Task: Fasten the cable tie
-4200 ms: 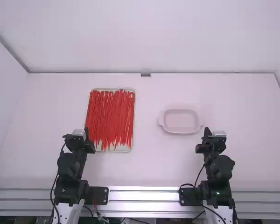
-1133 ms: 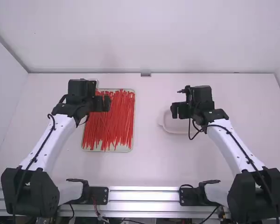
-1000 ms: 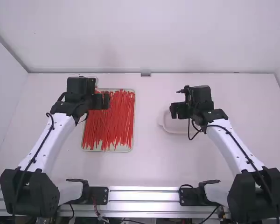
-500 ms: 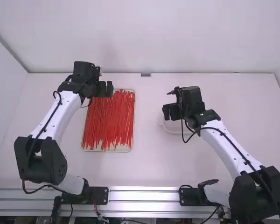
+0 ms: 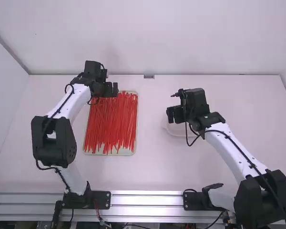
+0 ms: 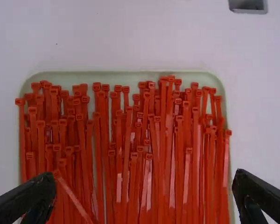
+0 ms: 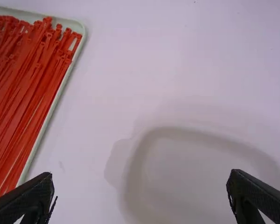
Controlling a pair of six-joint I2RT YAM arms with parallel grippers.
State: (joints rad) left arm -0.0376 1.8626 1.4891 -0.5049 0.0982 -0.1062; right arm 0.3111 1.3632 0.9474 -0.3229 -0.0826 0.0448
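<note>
Cable ties (image 5: 112, 121) heaped in tray (image 5: 109, 153), dish (image 7: 191, 177) near

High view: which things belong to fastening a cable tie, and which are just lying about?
Job: red cable ties, tray, left gripper, right gripper, both open.
Lying about: empty white dish, grey bracket.
</note>
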